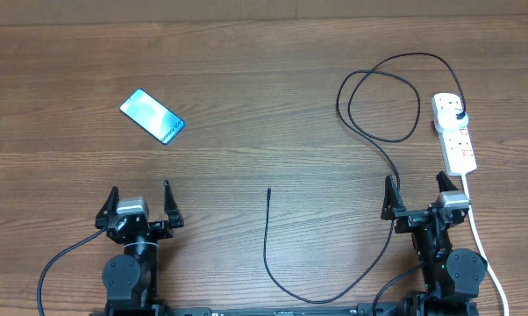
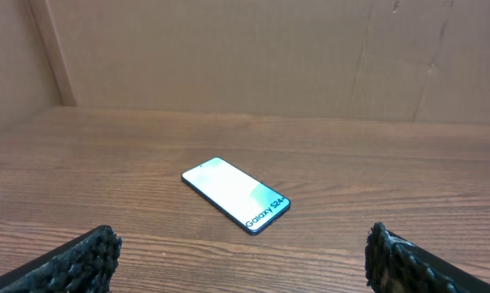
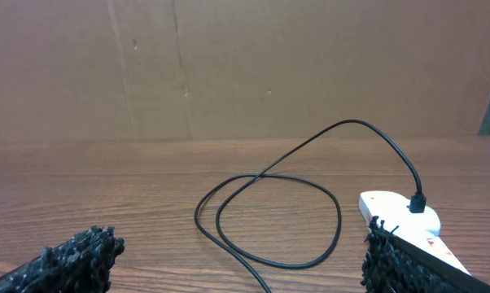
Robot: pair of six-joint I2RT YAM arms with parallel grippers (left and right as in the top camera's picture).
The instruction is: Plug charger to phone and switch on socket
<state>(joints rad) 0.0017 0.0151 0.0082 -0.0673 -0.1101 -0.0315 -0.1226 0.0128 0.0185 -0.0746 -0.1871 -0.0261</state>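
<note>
Both arms sat at the near edge of the bench [image 1: 264, 70]. From my console I saw the left jaws and the right jaws each spread wide, pinching nothing. The phone [image 1: 152, 116] lay flat, face up and aslant at far left, ahead of the left arm. Dark lettering by one short edge of its blue screen read "Galaxy S24+". The charger [image 1: 265, 241] had its plug seated in the far end of the socket [image 1: 454, 132] at right. It looped once, then trailed past the right jaws to a free tip at mid-bench, well apart from the phone. The socket's red marks were too small to read.
</note>
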